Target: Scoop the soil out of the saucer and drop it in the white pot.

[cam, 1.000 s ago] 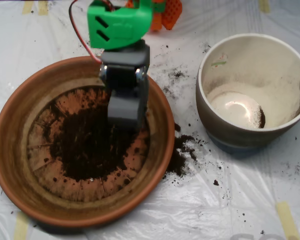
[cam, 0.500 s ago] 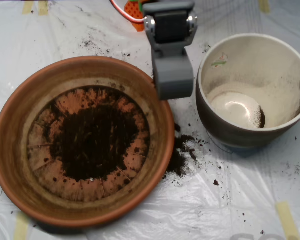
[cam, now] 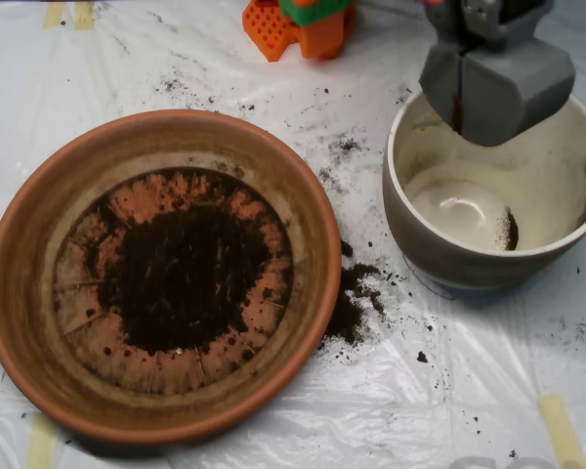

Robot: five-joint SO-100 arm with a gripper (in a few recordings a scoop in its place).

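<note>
Nearest the viewer lay the large, round, shallow terracotta-orange clay saucer point(cam: 20, 293), thick-rimmed, with radial ridges showing on its base around a dark brown-black patch of loose, crumbly soil point(cam: 181, 278) at its centre. Just right of the saucer's rim a smaller spill of the same dark crumbs point(cam: 352, 298) sat on the crinkled white plastic sheet point(cam: 420, 410), touching the rim's outer edge, with finer specks scattered beyond. Farther right of the saucer, and apart from it, stood the round off-white pot point(cam: 400, 220), deeper and narrower, its inner walls dusty and a small dark clump resting on its pale floor. Farther back, the grey clamshell scoop point(cam: 496, 83) hung over the pot's far rim, its two halves drawn nearly together with only a dark seam between them, soil visible in that seam. The pot's opening therefore lay directly beneath the jaws, so the release probably needed only a parting of the halves. Beyond the saucer's far side sat orange and green plastic parts point(cam: 298, 24).
</note>
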